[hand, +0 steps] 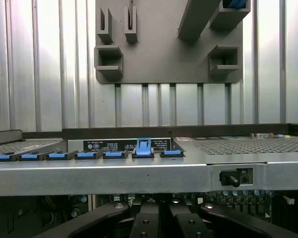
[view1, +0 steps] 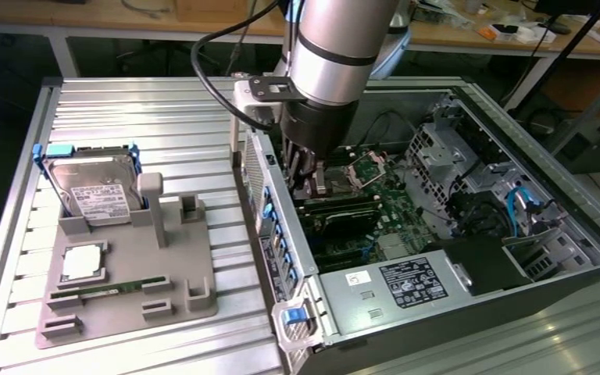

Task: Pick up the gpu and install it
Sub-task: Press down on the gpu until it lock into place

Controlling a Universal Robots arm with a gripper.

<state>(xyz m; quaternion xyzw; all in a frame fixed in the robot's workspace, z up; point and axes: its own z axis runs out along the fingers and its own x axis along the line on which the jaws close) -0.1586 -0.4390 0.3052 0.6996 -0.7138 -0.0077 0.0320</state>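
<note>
In the exterior view, the open computer case [view1: 576, 219] lies on its side on the ribbed metal bench [view1: 144, 109]. The arm reaches down into the case, close to the wall that faces the grey parts fixture [view1: 133, 289]. The tool [view1: 305, 181] has its fingers pressed together, low over the motherboard [view1: 383, 195]. Just below the fingertips inside the case is a thin dark card seen edge-on, which appears to be the gpu [view1: 342, 209]. I cannot tell whether the fingers are pinching it or only touching it. The labelled power supply [view1: 415, 283] sits inside the case, well apart from the tool. Outside the case, the fixture carries a silver hard drive [view1: 97, 187] with a white label standing in blue rails, a square silver chip [view1: 81, 262] and a narrow green memory stick [view1: 112, 289].

In the wrist view, the tool's dark fingers [hand: 144, 223] sit close together just inside the case wall [hand: 139, 176]. Along that wall runs a row of blue slot latches, one of them raised [hand: 143, 147]. Beyond the case, the fixture [hand: 164, 54] rests on the bench [hand: 39, 74].
</note>
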